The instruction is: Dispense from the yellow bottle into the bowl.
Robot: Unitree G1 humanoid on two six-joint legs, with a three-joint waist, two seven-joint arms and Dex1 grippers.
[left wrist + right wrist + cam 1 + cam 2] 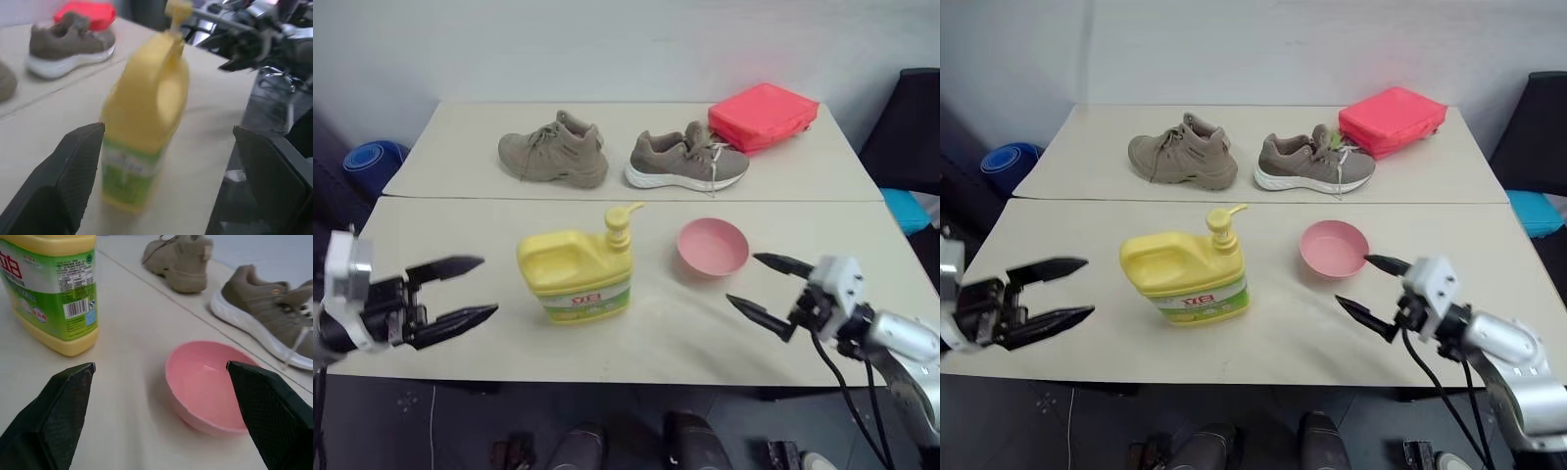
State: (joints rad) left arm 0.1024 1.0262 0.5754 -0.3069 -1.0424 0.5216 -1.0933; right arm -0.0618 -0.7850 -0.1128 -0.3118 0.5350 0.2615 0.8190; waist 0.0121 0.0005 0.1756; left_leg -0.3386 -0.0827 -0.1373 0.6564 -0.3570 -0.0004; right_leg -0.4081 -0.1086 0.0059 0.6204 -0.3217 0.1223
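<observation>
Both pincers released, bottle and bowl untouched between them

Nearest, the left pincer [460, 290] and right pincer [766, 287] hover spread wide and empty over the desk's [685, 338] front edge. The yellow bottle [576, 273] stands upright just ahead of the left pincer and toward the middle, its long side running across, pump [621, 225] at the end toward the bowl [713, 247]. The bowl sits beside the bottle, apart from it, nearer the right pincer. Beyond lie two shoes [555, 150] and a red pouch [764, 117].
</observation>
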